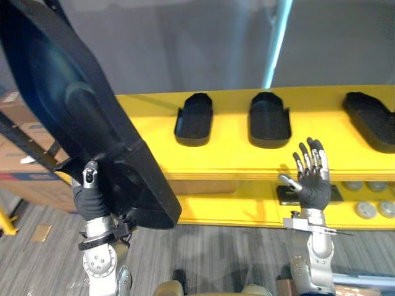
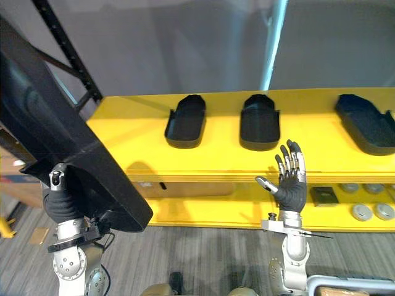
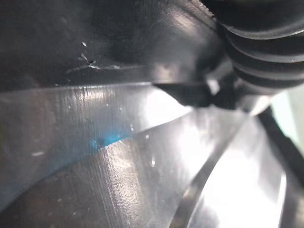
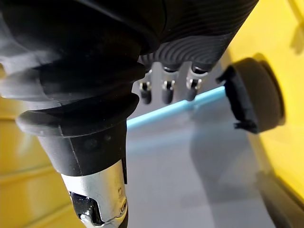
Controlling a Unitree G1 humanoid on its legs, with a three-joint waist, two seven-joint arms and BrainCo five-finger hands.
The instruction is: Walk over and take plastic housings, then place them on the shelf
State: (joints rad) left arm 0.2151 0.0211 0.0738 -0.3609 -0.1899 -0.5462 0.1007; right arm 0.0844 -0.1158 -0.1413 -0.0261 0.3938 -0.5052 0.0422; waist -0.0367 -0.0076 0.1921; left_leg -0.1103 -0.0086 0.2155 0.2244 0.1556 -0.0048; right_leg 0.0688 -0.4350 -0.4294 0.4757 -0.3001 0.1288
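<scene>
The left hand (image 1: 91, 197), thumb clamped, holds a large black housing (image 1: 80, 117) aloft at 9 o'clock. The right hand (image 1: 315, 188) is spread empty at 3. On the shelf (image 1: 234, 154) other housings (image 1: 270, 120) already lie, so this one remains.

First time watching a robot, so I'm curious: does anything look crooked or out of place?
The large black housing stands out: the left hand holds it steeply tilted in front of the yellow shelf, not yet on it.
</scene>
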